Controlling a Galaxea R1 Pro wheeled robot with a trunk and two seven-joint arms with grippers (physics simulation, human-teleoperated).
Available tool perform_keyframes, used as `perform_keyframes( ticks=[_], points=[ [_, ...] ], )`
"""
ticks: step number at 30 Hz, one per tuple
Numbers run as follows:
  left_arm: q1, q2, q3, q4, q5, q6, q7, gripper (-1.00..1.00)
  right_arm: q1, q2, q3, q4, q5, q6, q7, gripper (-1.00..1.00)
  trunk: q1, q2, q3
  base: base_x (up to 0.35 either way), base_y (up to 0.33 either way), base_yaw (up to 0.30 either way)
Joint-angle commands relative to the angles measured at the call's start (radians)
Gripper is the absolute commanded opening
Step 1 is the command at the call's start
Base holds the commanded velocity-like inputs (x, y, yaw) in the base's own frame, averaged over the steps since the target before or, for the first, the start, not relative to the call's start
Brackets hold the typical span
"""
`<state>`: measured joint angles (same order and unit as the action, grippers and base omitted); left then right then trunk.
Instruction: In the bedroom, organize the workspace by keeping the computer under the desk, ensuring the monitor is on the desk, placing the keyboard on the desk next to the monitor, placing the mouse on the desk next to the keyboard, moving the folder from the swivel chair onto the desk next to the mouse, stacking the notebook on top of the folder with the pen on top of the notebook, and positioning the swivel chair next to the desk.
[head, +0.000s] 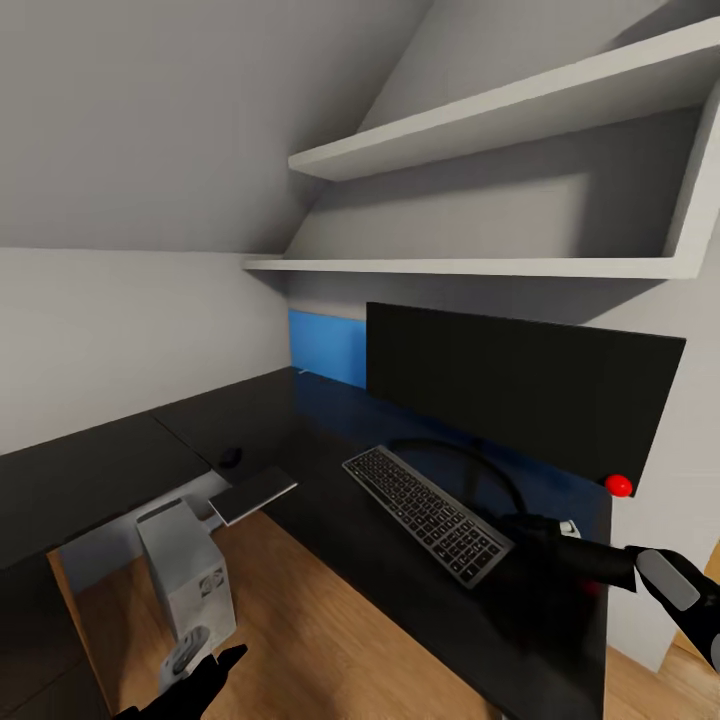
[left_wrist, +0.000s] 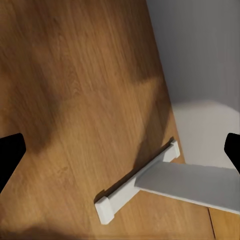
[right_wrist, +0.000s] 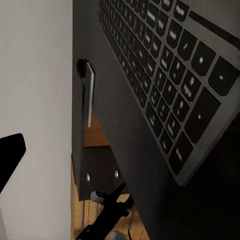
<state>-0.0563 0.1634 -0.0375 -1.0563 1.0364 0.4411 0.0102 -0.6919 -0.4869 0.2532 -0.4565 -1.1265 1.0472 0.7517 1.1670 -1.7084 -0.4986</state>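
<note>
The black desk (head: 330, 470) fills the corner under the sloped ceiling, with the monitor (head: 520, 385) standing at its back, its stand hard to make out against the dark top, and the keyboard (head: 428, 511) lying flat just in front of it. The pale computer (head: 188, 575) stands on the wood floor beneath the desk's edge. The left gripper (head: 205, 675) is cut off at the frame's bottom with its fingers apart, the right gripper (head: 545, 528) blends into the glossy desktop beside the keyboard, fingers spread and holding nothing, and the small dark object (head: 231, 456) may be the mouse.

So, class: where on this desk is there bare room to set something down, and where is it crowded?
Bare desk top runs along the left wing, beyond the small dark mouse-like object. It is crowded between the keyboard and the monitor, where a cable loops.
</note>
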Motion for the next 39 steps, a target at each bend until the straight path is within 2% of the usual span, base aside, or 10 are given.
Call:
perform_keyframes(
  ticks=[1,28,37,39],
  points=[
    [0.000,0.001,-0.001,-0.001,0.005,0.002,0.001,1.00,-0.001,-0.001,0.005,0.001,0.004,0.000,0.009,1.00,0.000,-0.001,-0.001,-0.023,-0.008,0.000],
    [0.000,0.000,-0.003,-0.001,-0.004,0.002,0.007,1.00,0.000,-0.022,0.000,-0.054,0.004,0.000,0.008,1.00,0.000,-0.001,-0.001,-0.003,-0.001,0.000],
    [0.000,-0.002,-0.002,-0.001,0.004,0.003,0.002,1.00,0.003,-0.023,0.003,-0.138,0.005,-0.060,0.000,1.00,0.000,-0.001,-0.001,0.000,0.000,0.000],
    [0.000,-0.003,-0.001,-0.001,0.005,0.003,0.003,1.00,0.003,-0.023,0.004,-0.145,0.005,-0.062,0.000,1.00,-0.008,0.013,0.005,0.000,0.000,0.000]
  ],
)
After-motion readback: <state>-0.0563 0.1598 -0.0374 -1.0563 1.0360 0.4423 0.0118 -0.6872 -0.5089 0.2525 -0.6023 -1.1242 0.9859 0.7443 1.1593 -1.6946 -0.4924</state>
